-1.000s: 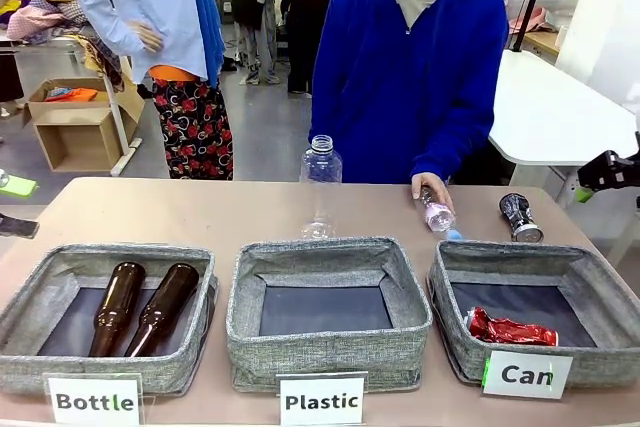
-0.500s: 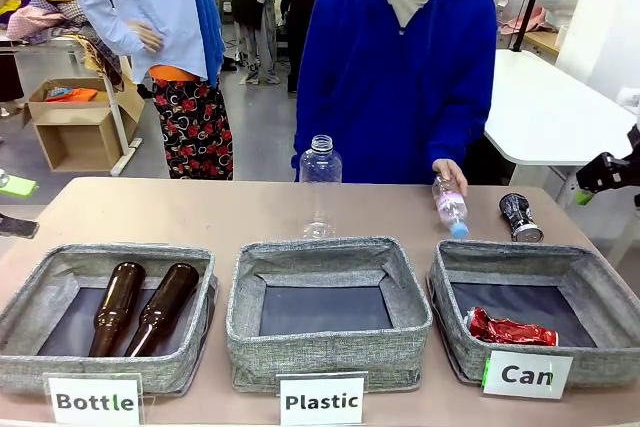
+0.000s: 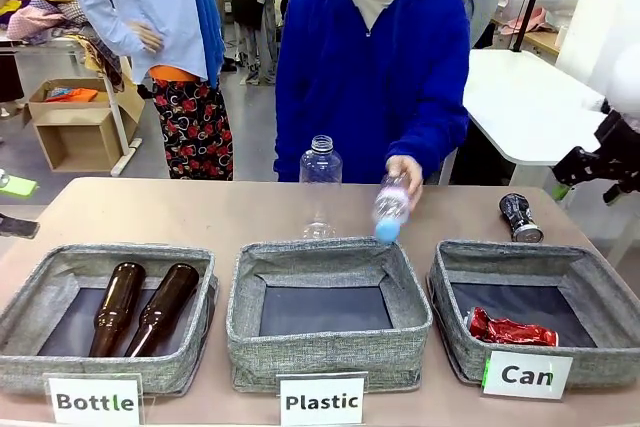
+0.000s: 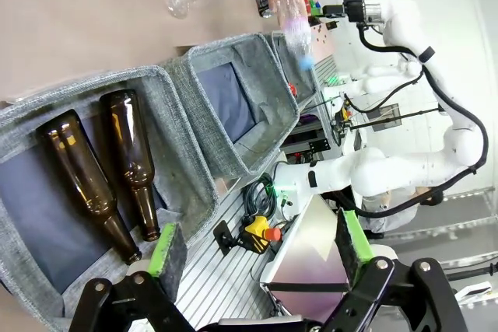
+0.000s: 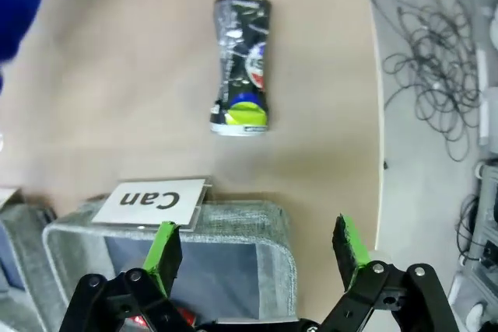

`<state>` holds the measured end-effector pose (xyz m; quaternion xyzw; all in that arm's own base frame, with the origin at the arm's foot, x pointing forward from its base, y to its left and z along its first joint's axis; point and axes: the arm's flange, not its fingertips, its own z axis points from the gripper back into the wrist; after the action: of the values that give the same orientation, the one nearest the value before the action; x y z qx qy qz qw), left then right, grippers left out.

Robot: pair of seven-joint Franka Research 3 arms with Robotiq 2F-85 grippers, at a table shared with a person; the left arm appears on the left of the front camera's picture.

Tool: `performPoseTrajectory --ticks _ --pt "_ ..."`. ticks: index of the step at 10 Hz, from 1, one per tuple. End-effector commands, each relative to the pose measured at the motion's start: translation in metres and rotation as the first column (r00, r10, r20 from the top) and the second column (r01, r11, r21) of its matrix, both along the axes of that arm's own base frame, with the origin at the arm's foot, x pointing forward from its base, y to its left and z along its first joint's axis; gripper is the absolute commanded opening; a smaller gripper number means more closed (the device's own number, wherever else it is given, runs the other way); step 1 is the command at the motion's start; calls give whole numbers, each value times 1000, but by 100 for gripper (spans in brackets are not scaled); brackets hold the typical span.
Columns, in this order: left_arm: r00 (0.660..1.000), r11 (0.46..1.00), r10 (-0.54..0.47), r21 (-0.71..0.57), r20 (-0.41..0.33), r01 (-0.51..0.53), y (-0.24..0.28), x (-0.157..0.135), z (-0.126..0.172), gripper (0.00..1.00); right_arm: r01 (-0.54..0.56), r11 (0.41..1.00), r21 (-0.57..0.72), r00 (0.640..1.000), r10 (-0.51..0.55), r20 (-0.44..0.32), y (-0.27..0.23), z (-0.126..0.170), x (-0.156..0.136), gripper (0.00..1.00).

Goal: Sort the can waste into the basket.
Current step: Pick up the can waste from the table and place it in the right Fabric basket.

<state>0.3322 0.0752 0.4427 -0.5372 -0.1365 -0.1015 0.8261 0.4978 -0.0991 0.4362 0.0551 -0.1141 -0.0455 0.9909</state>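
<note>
the person's hand (image 3: 404, 169) has swung the clear plastic bottle (image 3: 389, 209) away from the right side, over to the plastic basket (image 3: 330, 250). that frees my path near the can basket (image 3: 600, 282). the red can (image 3: 512, 329) lies inside it. the black and silver can (image 5: 242, 64) lies on the table just behind it, ahead of my right gripper (image 5: 255, 242), jaws wide, empty. my left gripper (image 4: 259, 245) is wide too.

My left claw (image 4: 259, 245) is a black linkage with round bolt heads at the joints and green pads (image 4: 164, 246) on both fingers; my right claw (image 5: 257, 243) matches it. The right arm (image 4: 405, 25) is glossy white in rounded segments, with a black cable (image 4: 443, 92) alongside. The person wears a bright blue hooded zip jacket (image 3: 375, 77) over a beige shirt (image 3: 372, 2).
</note>
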Motion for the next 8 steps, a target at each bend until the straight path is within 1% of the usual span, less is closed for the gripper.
performPoseTrajectory --ticks 1,2,3,4,7,8 --pt "1000 1000 -7 -2 9 7 1 -2 -1 100 -11 993 119 999 5 44 -36 21 -25 100" --pt "1000 1000 -7 -2 9 7 1 -2 -1 100 11 988 156 998 -20 60 -59 27 -42 100" --pt "1000 1000 -7 -2 9 7 1 -2 -1 100 27 978 205 997 -41 62 -82 27 -54 100" --pt "1000 1000 -7 -2 9 7 1 -2 -1 100 59 970 238 995 -77 64 -93 23 -65 100" --pt "1000 1000 -7 -2 9 7 1 -2 -1 100 47 965 258 996 -67 67 -94 11 -54 100" --pt "1000 1000 -7 -2 9 7 1 -2 -1 100 22 965 263 995 -45 84 -89 11 -47 100"
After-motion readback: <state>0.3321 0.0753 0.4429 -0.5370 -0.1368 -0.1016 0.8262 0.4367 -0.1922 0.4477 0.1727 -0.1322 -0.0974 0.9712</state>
